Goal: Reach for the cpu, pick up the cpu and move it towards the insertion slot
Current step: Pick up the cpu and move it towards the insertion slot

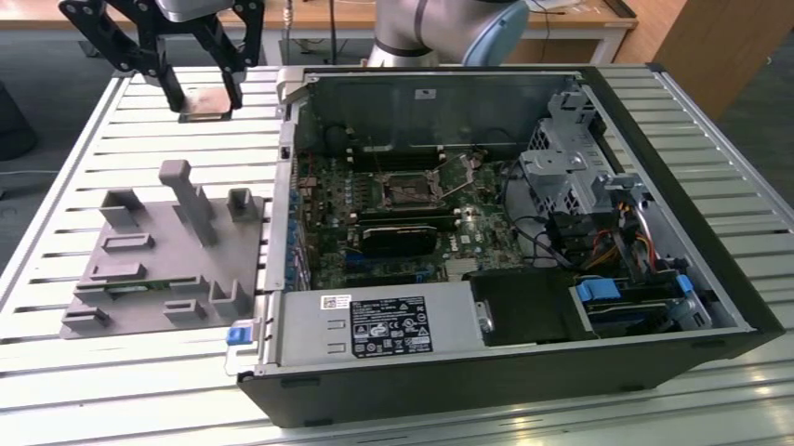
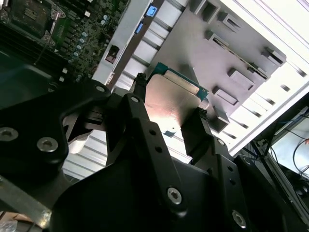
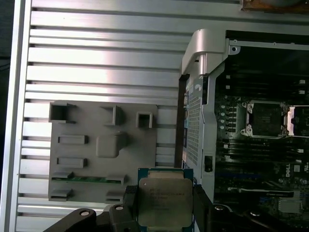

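My gripper [image 1: 205, 98] hangs above the slatted table at the exterior view's far left, shut on the cpu [image 1: 206, 105], a flat square chip held level between the two black fingers. Both wrist views show the cpu [image 3: 165, 203] [image 2: 170, 99] clamped by its opposite edges, silver top with a blue-green rim, held in the gripper [image 3: 165, 192] [image 2: 171, 95]. The insertion slot [image 1: 407, 190] is a silvery frame with a dark centre on the motherboard inside the open computer case, well off to the exterior view's right of the gripper. The insertion slot [image 3: 264, 119] [image 2: 28, 17] appears in both wrist views.
A grey plastic tray [image 1: 149, 279] with blocks and posts lies on the table beside the case. The case wall [image 1: 288, 121] stands between the gripper and the motherboard. A black card [image 1: 400, 237], cables and a drive cage [image 1: 571, 177] crowd the case interior.
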`<state>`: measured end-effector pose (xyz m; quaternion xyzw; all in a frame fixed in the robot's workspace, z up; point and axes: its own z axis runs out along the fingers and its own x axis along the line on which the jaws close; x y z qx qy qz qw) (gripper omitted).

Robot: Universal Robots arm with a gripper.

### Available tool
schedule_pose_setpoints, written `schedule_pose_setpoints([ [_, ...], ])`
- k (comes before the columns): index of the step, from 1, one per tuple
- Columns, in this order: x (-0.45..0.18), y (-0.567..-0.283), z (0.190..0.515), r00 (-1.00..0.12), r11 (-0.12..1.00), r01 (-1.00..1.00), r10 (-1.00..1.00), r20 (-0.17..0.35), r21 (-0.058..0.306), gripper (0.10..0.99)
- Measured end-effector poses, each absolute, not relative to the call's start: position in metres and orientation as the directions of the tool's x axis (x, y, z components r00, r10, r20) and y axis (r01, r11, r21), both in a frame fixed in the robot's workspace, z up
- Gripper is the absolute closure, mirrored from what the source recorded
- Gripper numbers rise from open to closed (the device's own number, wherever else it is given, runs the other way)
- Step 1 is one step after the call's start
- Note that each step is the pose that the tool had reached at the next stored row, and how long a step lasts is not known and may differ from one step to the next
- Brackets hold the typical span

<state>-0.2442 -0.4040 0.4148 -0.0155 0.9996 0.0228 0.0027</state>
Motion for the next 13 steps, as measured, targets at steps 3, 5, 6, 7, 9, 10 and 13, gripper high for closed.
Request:
schedule_pose_setpoints([
  [3,-0.241,-0.404,0.415,-1.000,0.998,-0.031,-0.031,-0.006,0.045,0.545],
  [5,-0.239,-0.404,0.415,-1.000,0.998,-0.031,-0.031,-0.006,0.045,0.545],
  [6,-0.238,-0.404,0.415,-1.000,0.998,-0.031,-0.031,-0.006,0.045,0.545],
  [7,-0.237,-0.404,0.415,-1.000,0.998,-0.031,-0.031,-0.006,0.045,0.545],
  [9,-0.234,-0.404,0.415,-1.000,0.998,-0.031,-0.031,-0.006,0.045,0.545],
  [10,-0.233,-0.404,0.415,-1.000,0.998,-0.031,-0.031,-0.006,0.045,0.545],
  [13,-0.230,-0.404,0.415,-1.000,0.998,-0.031,-0.031,-0.006,0.045,0.545],
])
